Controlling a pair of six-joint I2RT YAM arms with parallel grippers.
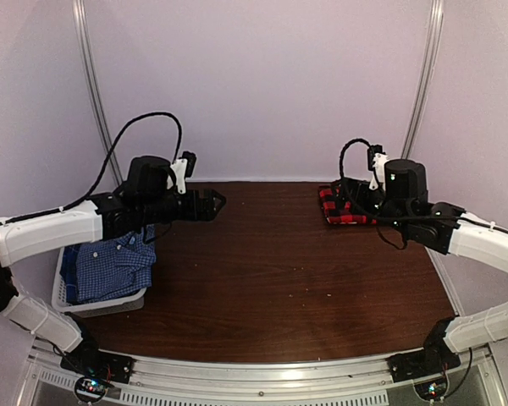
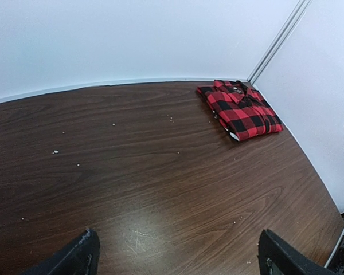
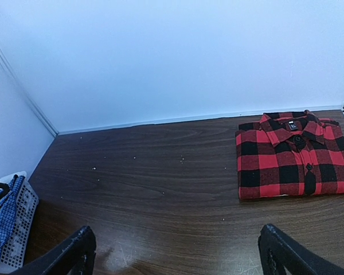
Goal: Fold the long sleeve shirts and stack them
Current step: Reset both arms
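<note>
Red-and-black plaid shirt (image 3: 295, 154) lies folded at the far right corner of the counter (image 1: 279, 271) — blue check shirt (image 1: 110, 266) sits in a grey basket (image 1: 102, 307), left. Both left claw (image 2: 180, 263) and right claw (image 3: 178, 258) hang spread wide, empty.

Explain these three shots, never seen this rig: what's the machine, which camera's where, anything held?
A robot's left arm and right arm are bolted at the near edge of a brown table. The wide picture comes from a fixed camera above and behind them. The other two come from a camera on each wrist, so the black tips at the bottom are that arm's own fingers. The left claw and right claw are both open and hold nothing. A red-and-black plaid shirt lies folded in the far right corner. A blue check shirt sits crumpled in a pale basket on the left.
</note>
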